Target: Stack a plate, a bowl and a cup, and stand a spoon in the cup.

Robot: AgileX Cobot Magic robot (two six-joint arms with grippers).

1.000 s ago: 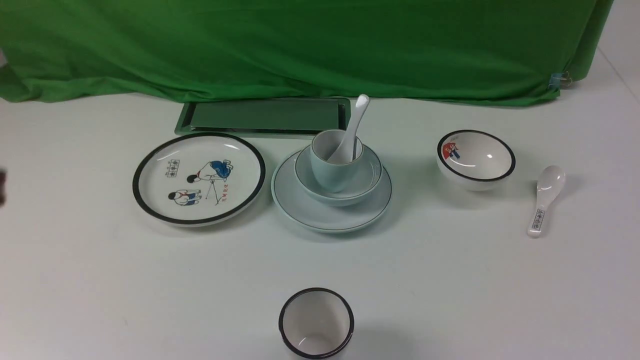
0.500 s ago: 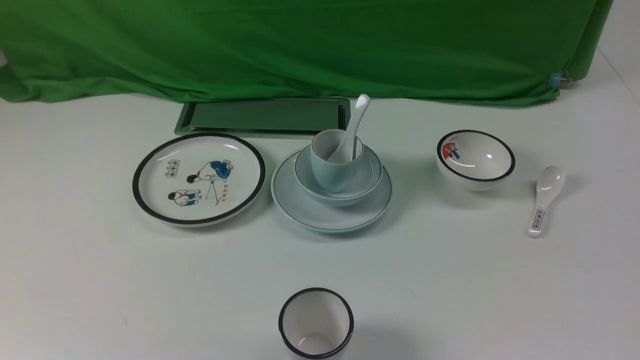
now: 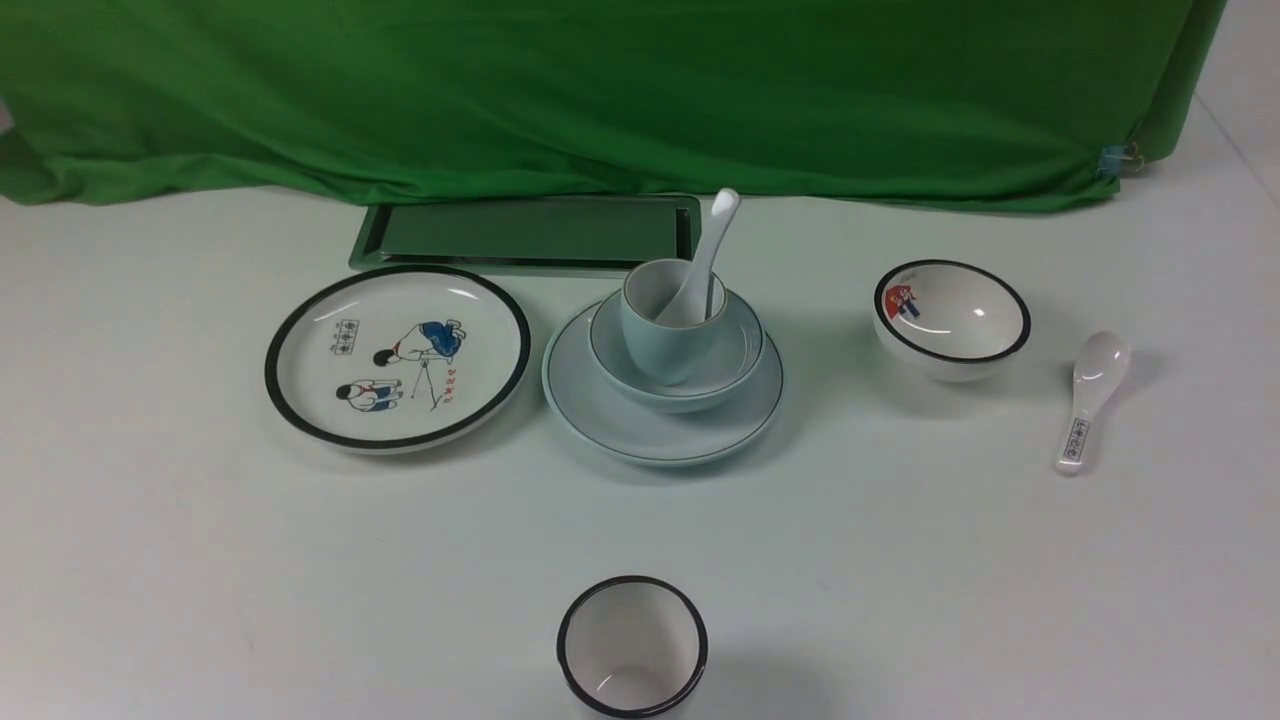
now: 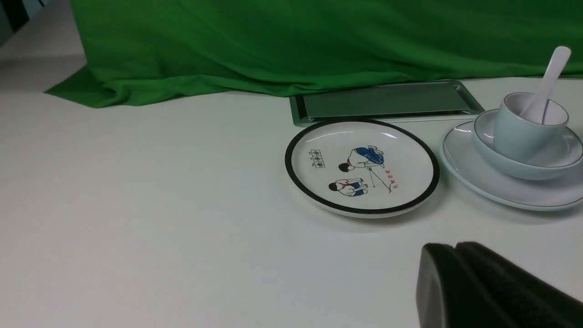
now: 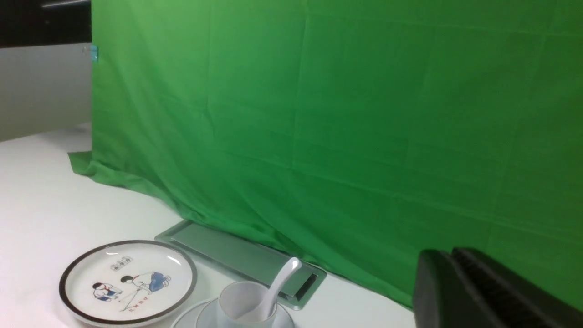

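While the left hand (image 4: 453, 248) is shut and the right hand (image 5: 448, 255) looks nearly closed, both holding nothing, the spoon (image 3: 708, 250) leans in the cup (image 3: 668, 340), inside the bowl (image 3: 740, 350) on the plate (image 3: 660, 440); the dishes lie unchanged from the earlier frame.

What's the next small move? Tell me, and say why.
Probably none beyond keeping both arms clear: the plain white spoon leans in the pale cup, which sits in the pale bowl on the pale plate, so the stack looks finished.
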